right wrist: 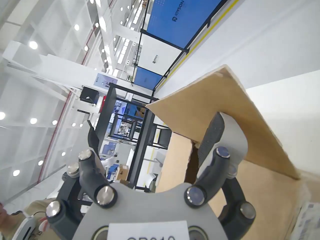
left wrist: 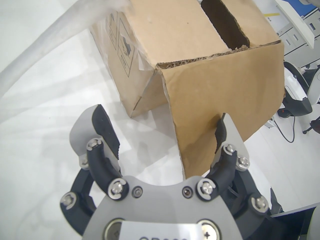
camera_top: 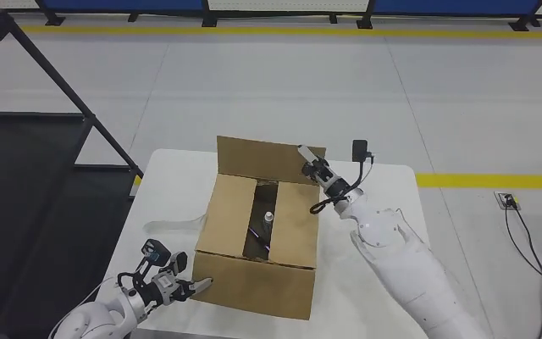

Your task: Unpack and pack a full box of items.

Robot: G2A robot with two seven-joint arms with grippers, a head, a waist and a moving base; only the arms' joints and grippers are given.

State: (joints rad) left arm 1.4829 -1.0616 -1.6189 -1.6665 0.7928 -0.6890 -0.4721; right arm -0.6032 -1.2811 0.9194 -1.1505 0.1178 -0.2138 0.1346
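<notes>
Both are held wide open (empty): left end effector (camera_top: 196,286) at the box's (camera_top: 227,212) near flap, right end effector (camera_top: 309,163) at its raised flap.

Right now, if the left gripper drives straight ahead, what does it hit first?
Probably the hanging end flap of the cardboard box: its edge sits inside the open left gripper. Depth is unclear.
</notes>
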